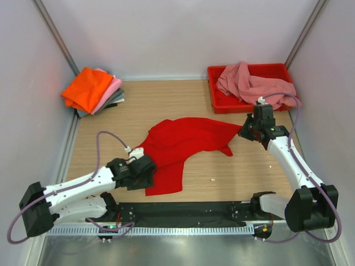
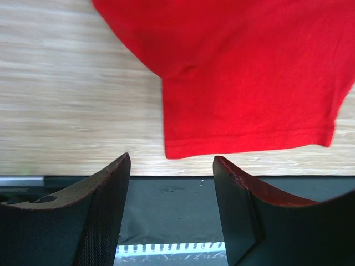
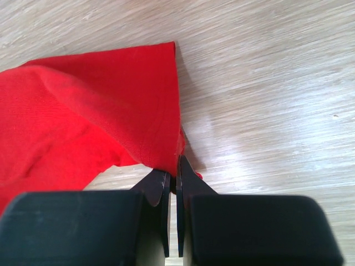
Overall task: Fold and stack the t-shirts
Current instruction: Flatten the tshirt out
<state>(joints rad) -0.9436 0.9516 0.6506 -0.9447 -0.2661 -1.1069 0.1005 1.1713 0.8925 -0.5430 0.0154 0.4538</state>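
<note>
A bright red t-shirt (image 1: pixel 183 145) lies crumpled in the middle of the wooden table. My right gripper (image 1: pixel 247 129) is shut on its right edge; in the right wrist view the red t-shirt (image 3: pixel 100 127) is pinched between the closed tips of that gripper (image 3: pixel 175 173). My left gripper (image 1: pixel 147 168) sits low by the shirt's near-left part. In the left wrist view this gripper (image 2: pixel 171 162) is open and holds nothing, and the hem of the red t-shirt (image 2: pixel 244 141) lies just beyond its fingertips. A dusty pink t-shirt (image 1: pixel 249 84) is heaped in the tray.
A red plastic tray (image 1: pixel 213 95) stands at the back right. Folded orange, pink and grey t-shirts form a stack (image 1: pixel 91 88) at the back left. A black strip (image 1: pixel 183 209) runs along the near edge between the arm bases. A small white speck (image 1: pixel 212 180) lies on the wood.
</note>
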